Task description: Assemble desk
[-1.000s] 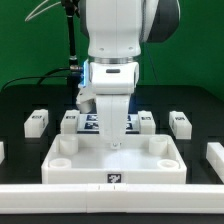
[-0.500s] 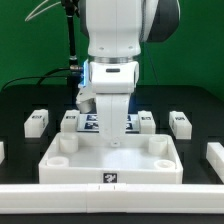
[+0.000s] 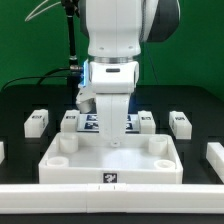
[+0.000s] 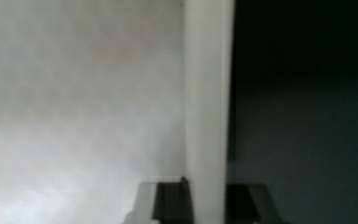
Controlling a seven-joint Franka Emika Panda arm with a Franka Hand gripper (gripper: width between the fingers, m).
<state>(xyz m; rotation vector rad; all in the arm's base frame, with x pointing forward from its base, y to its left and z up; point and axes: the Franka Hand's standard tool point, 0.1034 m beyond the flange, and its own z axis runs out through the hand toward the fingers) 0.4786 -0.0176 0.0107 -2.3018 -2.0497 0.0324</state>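
The white desk tabletop (image 3: 112,160) lies with its raised rim and round corner sockets facing up in the middle of the exterior view. My gripper (image 3: 113,140) points straight down at its far rim. In the wrist view the two dark fingers (image 4: 167,204) stand on either side of the white rim (image 4: 208,100) and close against it, with the gripper (image 4: 208,205) shut on it. Several white tagged legs lie in a row behind the tabletop: two on the exterior view's left (image 3: 37,121) (image 3: 70,120) and two on its right (image 3: 146,121) (image 3: 180,121).
The marker board (image 3: 92,123) lies behind the tabletop, partly hidden by the arm. A white bar (image 3: 60,192) runs along the table's front edge. White blocks sit at the left (image 3: 2,150) and right (image 3: 214,153) edges. A green backdrop stands behind.
The tabletop shifted slightly toward the exterior view's left a second ago, with the gripper on its rim. Nothing has moved in the last half second.
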